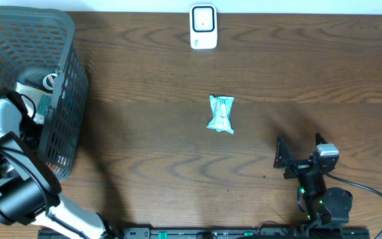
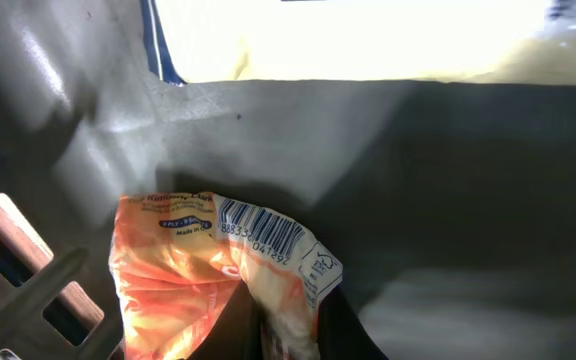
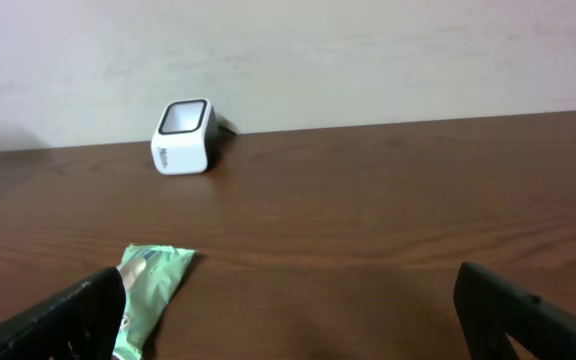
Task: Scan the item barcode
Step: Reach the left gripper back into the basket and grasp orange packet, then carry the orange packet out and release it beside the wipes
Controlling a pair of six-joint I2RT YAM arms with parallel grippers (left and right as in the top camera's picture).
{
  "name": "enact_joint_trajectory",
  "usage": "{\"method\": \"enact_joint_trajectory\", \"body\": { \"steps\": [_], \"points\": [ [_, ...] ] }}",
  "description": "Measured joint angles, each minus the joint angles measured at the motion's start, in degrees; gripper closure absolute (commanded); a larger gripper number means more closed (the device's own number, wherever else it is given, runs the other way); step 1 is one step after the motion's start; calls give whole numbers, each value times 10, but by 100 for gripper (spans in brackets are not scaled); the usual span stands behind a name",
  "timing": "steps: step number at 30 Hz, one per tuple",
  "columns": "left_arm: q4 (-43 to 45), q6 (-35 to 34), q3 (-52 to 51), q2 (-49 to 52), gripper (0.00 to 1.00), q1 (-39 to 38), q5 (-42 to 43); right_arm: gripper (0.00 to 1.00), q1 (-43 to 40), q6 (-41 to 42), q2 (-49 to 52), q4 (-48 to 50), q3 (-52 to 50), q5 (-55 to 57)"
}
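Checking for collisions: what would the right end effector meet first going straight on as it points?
Likely the white wall behind the table: the right end effector faces it almost level; green packet and scanner sit left of its line.

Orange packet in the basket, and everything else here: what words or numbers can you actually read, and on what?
"Made in": on the blue label of the orange packet; the words around it are blurred.
"88833 04129", roughly: digits under its barcode; the last ones are unsure.
On the white scanner: a grey mark on its side, too small to read.
On the green packet: no print legible.
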Motion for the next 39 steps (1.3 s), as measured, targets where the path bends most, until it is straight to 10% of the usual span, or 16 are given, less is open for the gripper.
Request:
{"method": "enact_joint_trajectory", "body": {
  "steps": [20, 30, 39],
  "points": [
    [104, -65, 105, -433, 93, -23, 39, 1, 0, 0, 0, 0, 0, 0],
    [115, -72, 106, -512, 93, -253, 90, 1, 0, 0, 0, 0, 0, 0],
    [115, 1, 106, -361, 93, -486, 93, 1, 0, 0, 0, 0, 0, 0]
  ]
}}
